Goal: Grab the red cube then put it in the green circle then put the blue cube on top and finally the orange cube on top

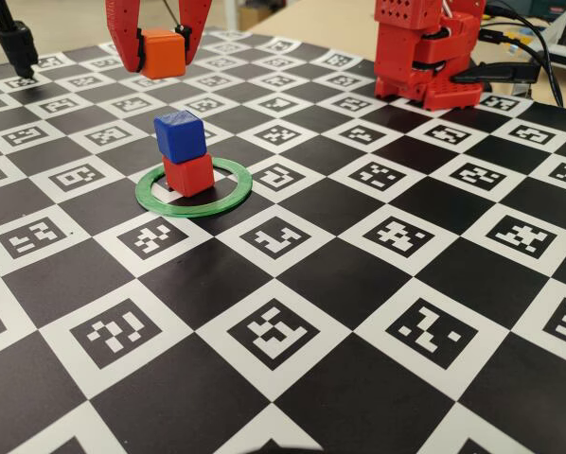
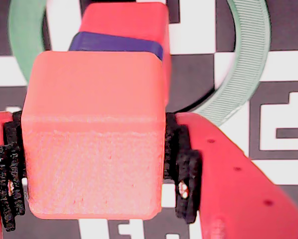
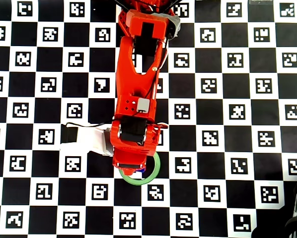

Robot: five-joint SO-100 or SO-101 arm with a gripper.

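Observation:
In the fixed view my gripper (image 1: pixel 162 57) hangs above and behind the stack, shut on the orange cube (image 1: pixel 163 52). The blue cube (image 1: pixel 179 135) sits on the red cube (image 1: pixel 188 173), slightly twisted, inside the green circle (image 1: pixel 193 210). In the wrist view the orange cube (image 2: pixel 94 134) fills the space between the black pads (image 2: pixel 184 174) of the gripper (image 2: pixel 95 184). Beyond it show a strip of the blue cube (image 2: pixel 116 42), the red cube (image 2: pixel 126 20) and the green circle (image 2: pixel 248 55). In the overhead view the arm hides the stack; only part of the green circle (image 3: pixel 154 173) shows.
The board is a black-and-white checker mat (image 1: pixel 378 284) with printed markers. The arm's red base (image 1: pixel 425 57) stands at the back right in the fixed view, with cables (image 1: pixel 539 47) beside it. A black post (image 1: pixel 13 43) stands at the back left.

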